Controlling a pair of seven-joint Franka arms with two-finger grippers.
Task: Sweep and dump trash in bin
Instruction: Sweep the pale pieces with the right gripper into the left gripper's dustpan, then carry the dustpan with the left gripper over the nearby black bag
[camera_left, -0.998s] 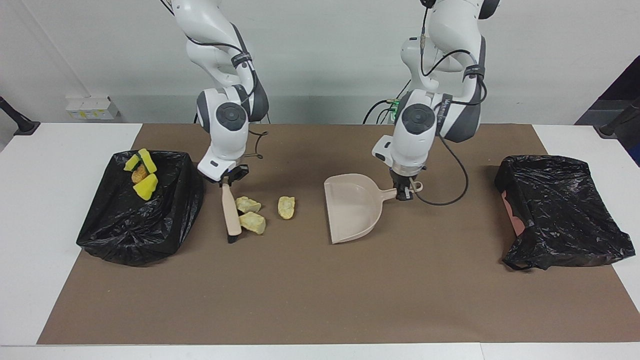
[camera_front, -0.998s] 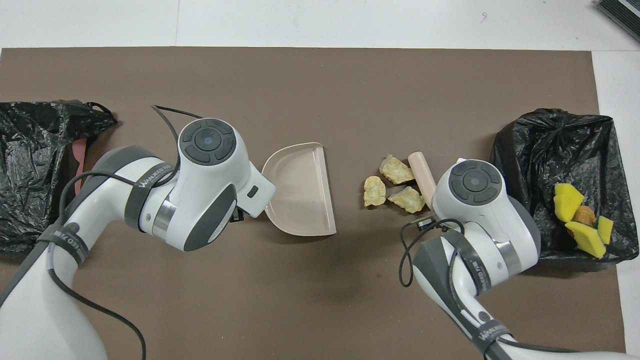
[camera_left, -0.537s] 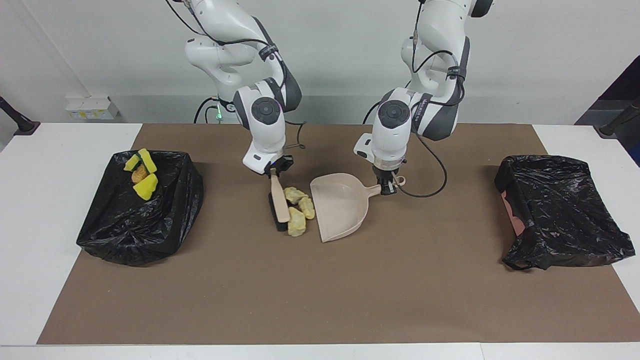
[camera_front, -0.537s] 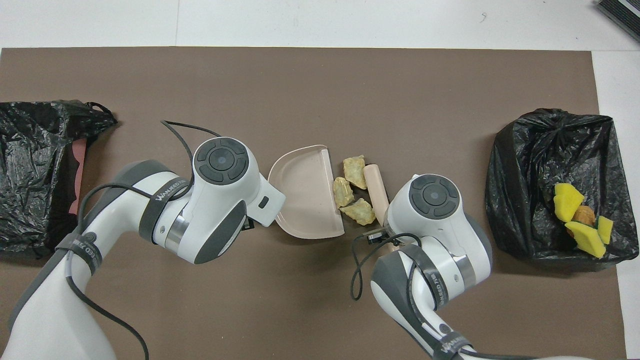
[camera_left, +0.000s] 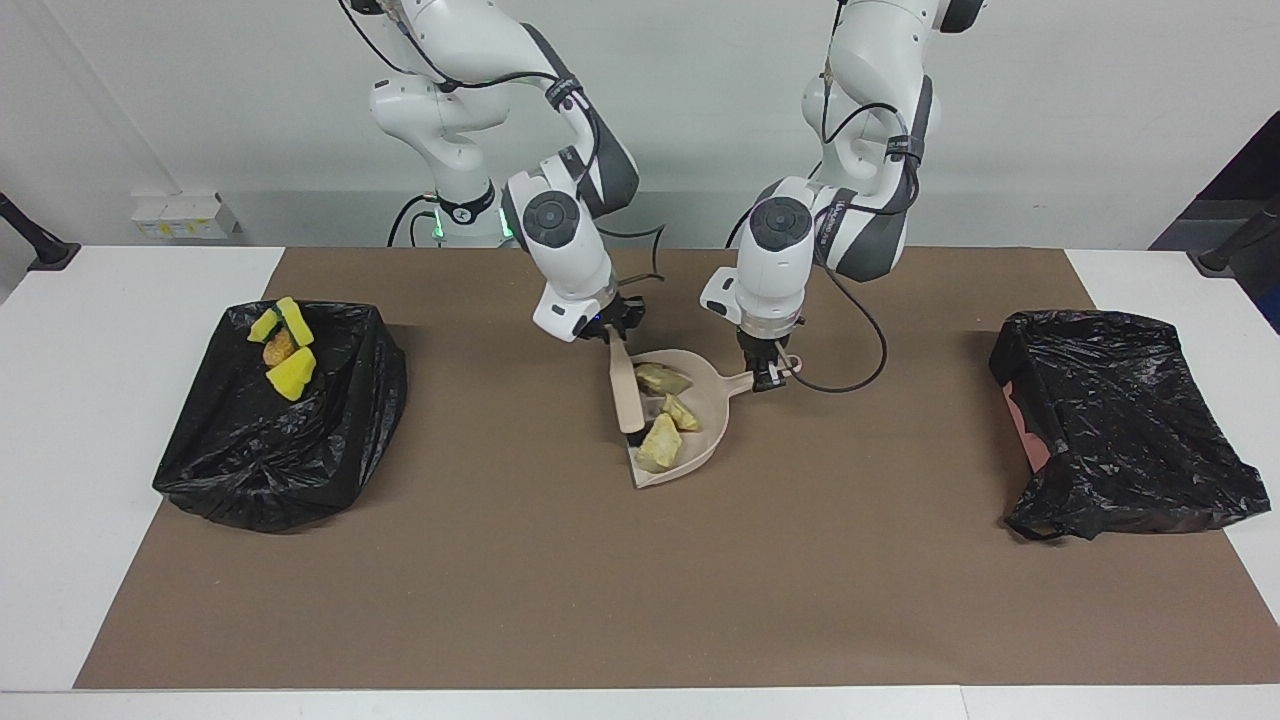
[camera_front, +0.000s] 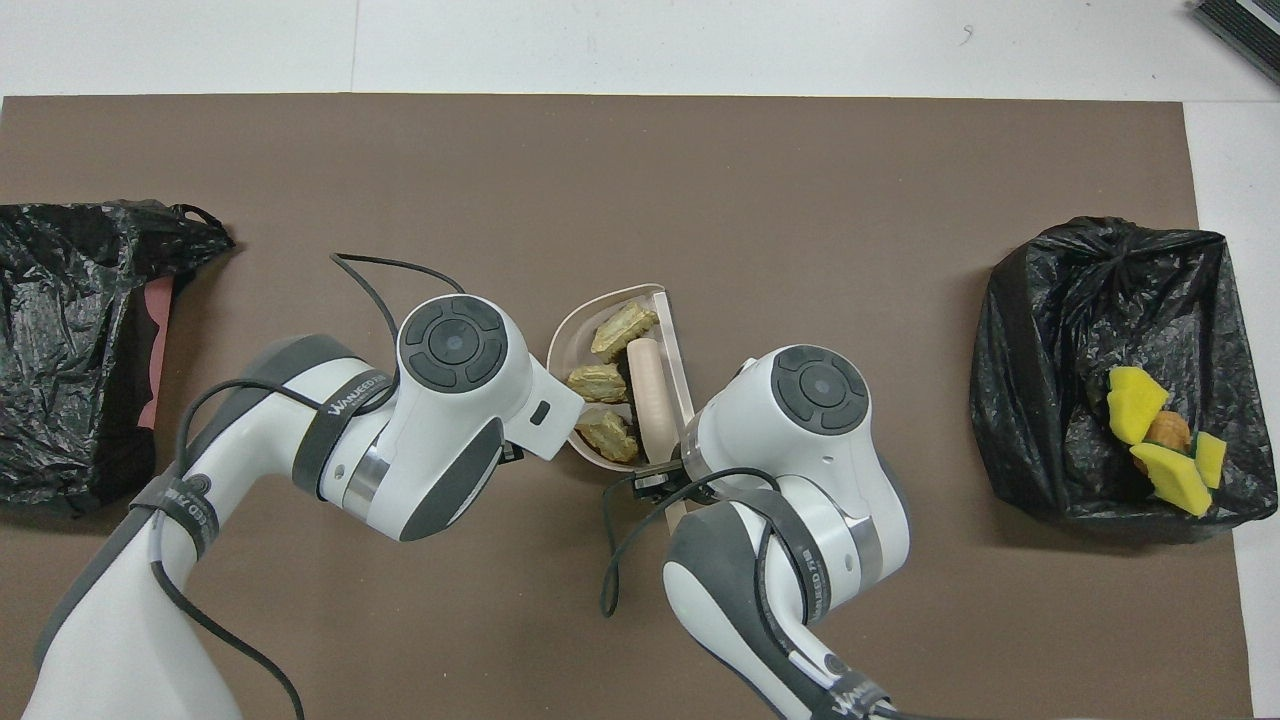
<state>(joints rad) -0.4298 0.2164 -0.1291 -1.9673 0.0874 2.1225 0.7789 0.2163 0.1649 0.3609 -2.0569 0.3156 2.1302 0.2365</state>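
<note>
- Facing view: the left gripper had its fingers closed on the handle of the dustpan, which held the three pale chunks. The right gripper gripped the brush, whose long axis ran along the pan's open mouth. The bin with the yellow pieces stood at the right arm's end of the table
- Overhead view: the dustpan lay between the two wrists, well apart from the bin; the dump probably meant carrying the pan across, past the brush
</note>
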